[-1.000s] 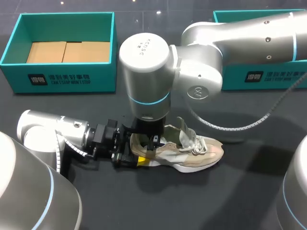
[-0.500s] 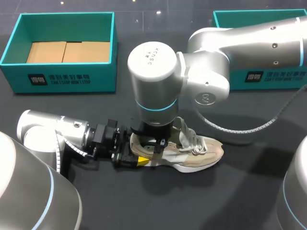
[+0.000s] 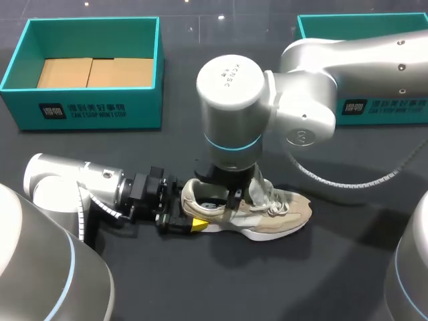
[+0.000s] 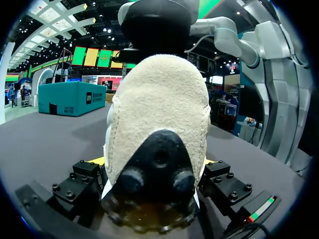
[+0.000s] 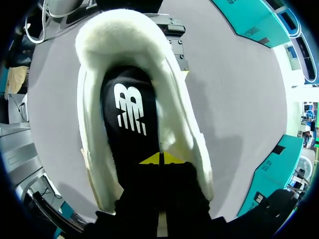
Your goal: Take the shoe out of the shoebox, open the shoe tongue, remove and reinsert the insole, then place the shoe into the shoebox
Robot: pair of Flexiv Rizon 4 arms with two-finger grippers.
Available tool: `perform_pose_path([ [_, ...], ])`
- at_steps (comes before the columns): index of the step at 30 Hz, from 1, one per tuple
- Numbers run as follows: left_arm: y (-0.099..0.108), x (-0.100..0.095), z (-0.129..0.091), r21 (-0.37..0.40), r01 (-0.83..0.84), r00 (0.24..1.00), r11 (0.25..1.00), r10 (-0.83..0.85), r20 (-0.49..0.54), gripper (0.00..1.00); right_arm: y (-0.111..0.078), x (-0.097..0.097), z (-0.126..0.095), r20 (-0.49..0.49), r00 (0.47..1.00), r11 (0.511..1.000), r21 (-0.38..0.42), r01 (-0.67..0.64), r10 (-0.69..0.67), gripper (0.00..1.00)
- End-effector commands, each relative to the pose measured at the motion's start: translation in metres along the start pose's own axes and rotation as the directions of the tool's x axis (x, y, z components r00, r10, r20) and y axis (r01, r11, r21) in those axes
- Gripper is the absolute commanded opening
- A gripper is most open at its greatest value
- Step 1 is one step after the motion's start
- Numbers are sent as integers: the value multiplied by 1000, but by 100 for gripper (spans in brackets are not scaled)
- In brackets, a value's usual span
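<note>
Head cam: the right arm [image 3: 267, 114] sits right over the shoe [image 3: 284, 210]. So the 3 o'clock half of the opening and most of the right gripper [image 3: 226, 197] are buried under the wrist. The shoebox [image 3: 381, 107] at 2 o'clock is cut off by the frame edge and covered by that same arm, so no view inside. On the left gripper [image 3: 189, 219] only one yellow tip shows; the other's behind the heel. Left wrist cam is all heel, and the toe's hidden behind it. Right wrist cam: the gripper's dark body hides the toe end of the insole [image 5: 130, 119]. Can't tell if its pressed-together tips pinch anything.
</note>
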State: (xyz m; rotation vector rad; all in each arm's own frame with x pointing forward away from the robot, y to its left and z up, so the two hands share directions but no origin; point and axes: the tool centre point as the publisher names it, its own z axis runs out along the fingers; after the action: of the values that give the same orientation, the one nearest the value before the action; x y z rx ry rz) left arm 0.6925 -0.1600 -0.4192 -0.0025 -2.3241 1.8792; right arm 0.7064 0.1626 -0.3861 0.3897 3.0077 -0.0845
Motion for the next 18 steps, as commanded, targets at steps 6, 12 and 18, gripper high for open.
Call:
perform_pose_path([
  [6,1,0,-1,-1,1,1000,1000,-1,0,0,-4,-1,11,-25,1000,1000,-16,-9,9,0],
  [12,1,0,-1,-1,1,1000,1000,-1,0,0,-2,-2,15,-34,999,1000,-27,-7,6,27],
  [18,1,0,-1,-1,1,1000,1000,-1,0,0,-2,0,19,-53,999,1000,-29,-7,6,36],
])
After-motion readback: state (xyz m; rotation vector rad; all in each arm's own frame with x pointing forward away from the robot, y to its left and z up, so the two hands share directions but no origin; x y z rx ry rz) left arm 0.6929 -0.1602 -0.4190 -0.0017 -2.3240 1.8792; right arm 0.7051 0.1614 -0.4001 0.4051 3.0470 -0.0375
